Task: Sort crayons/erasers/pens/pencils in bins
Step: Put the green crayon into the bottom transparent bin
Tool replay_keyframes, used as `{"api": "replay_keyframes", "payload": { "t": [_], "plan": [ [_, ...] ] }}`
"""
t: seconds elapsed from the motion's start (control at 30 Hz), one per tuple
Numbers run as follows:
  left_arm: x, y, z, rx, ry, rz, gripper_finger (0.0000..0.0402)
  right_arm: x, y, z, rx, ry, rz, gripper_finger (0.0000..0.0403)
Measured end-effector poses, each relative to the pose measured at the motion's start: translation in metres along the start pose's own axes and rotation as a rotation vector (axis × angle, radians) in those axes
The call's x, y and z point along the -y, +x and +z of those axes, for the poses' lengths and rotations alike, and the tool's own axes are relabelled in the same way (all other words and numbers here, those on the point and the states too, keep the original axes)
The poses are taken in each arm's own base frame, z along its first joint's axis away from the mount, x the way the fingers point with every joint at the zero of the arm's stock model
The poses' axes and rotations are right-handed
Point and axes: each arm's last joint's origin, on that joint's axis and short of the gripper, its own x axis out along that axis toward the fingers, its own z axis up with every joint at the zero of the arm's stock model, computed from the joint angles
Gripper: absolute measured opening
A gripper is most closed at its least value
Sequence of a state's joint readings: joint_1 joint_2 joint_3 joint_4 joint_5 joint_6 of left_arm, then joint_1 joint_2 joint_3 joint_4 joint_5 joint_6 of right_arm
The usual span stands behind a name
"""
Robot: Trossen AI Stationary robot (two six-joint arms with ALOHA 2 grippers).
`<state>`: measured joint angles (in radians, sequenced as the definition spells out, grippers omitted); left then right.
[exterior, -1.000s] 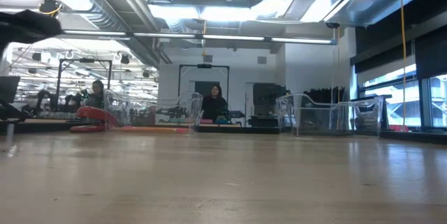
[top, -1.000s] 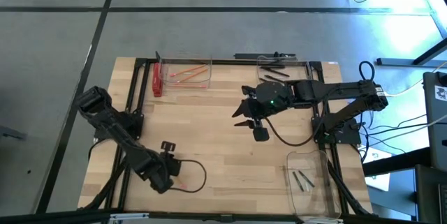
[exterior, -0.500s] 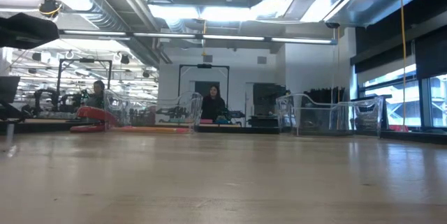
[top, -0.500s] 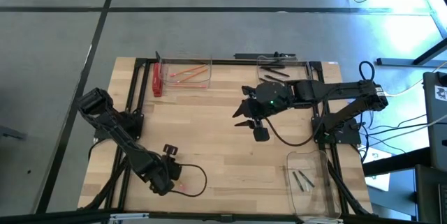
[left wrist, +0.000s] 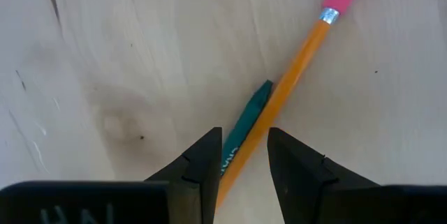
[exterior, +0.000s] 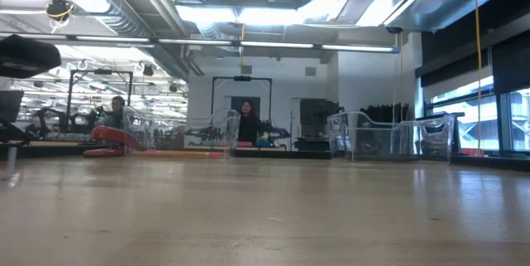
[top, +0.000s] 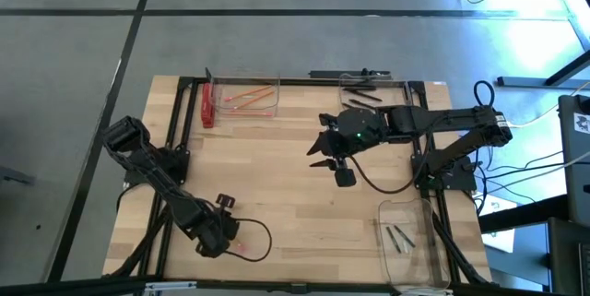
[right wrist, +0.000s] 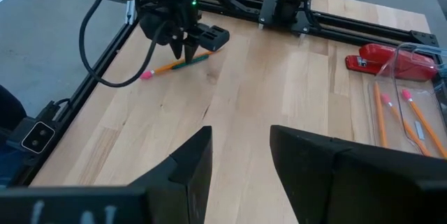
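Between the left gripper [left wrist: 242, 161] fingers — a pencil [left wrist: 290, 88], flat on the table

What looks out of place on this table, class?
A pencil and a green crayon lie loose on the bare wood, touching, outside any bin. The left gripper straddles them, jaws open.

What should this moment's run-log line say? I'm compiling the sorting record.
left pincer: open, straddling pencil and green crayon on table | right pincer: open, waiting mid-table | pencil bin: holds pencils
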<state>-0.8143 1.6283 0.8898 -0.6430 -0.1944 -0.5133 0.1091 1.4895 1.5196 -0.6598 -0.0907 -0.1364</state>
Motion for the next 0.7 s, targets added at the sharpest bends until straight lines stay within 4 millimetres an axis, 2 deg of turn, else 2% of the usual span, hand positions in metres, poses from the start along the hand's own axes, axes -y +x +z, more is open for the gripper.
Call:
{"api": "replay_keyframes", "payload": {
  "t": [0.4, 0.7],
  "plan": [
    [-0.0076, 0.0016, 0.0037, 0.002, -0.001, 0.018, 0.0110, 0.0000, 0.0000, 0.0000, 0.000, 0.001, 0.000, 0.0147],
    [-0.0041, 0.0010, 0.0020, 0.003, 0.014, 0.014, 0.0110, 0.0000, 0.0000, 0.0001, 0.001, 0.001, 0.000, 0.0147]
  ]
}}
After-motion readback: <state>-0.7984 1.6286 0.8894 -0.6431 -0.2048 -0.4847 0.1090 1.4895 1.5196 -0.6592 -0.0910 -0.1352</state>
